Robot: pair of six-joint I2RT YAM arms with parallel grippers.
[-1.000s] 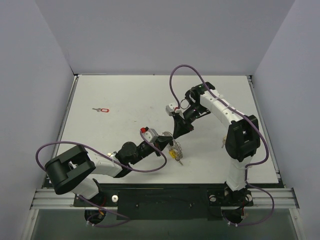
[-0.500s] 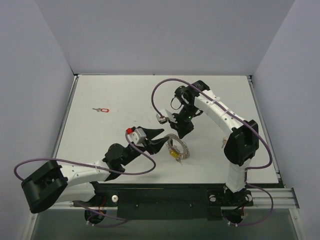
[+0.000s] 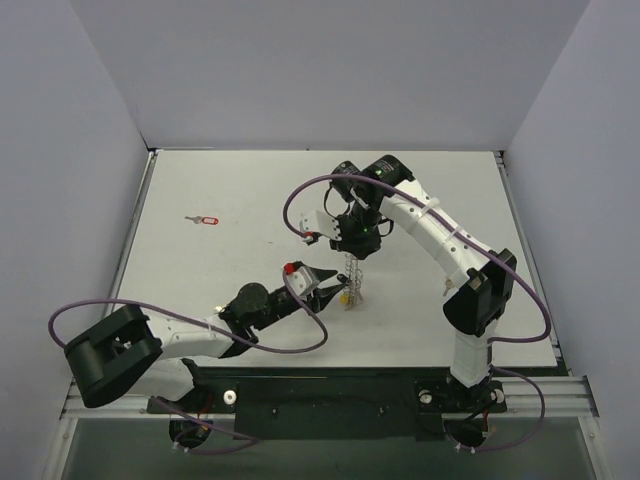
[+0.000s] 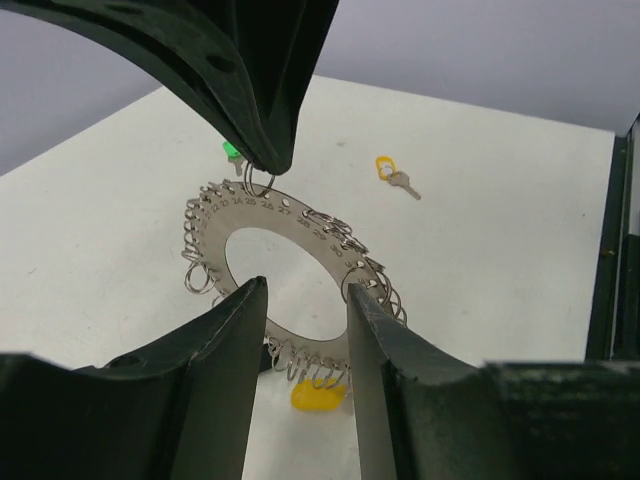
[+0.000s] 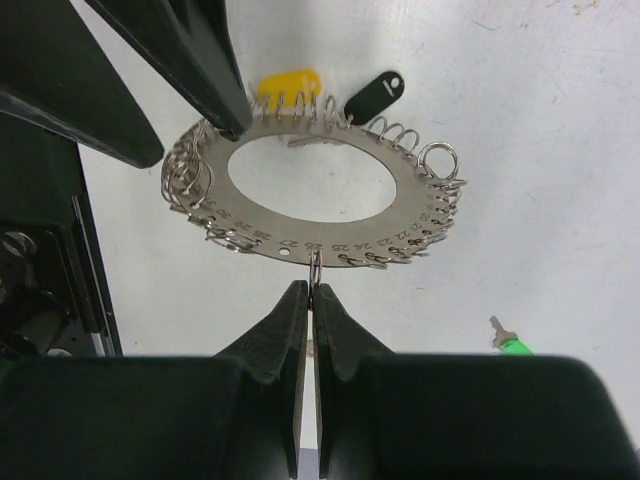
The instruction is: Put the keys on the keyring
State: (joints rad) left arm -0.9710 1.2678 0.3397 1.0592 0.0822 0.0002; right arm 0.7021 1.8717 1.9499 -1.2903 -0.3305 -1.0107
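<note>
Keyring now upright under right gripper

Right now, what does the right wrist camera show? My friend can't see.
The right fingers pinch a small wire loop on the rim of the keyring, a flat silver hoop. A yellow tag and a black tag show beyond it.

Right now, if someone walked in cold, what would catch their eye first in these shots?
The keyring, a flat metal hoop fringed with small wire loops, hangs over the middle of the table from the shut right gripper, pinched by one loop. The left gripper stands part open at its side edge, and a red key lies alone far left.
</note>
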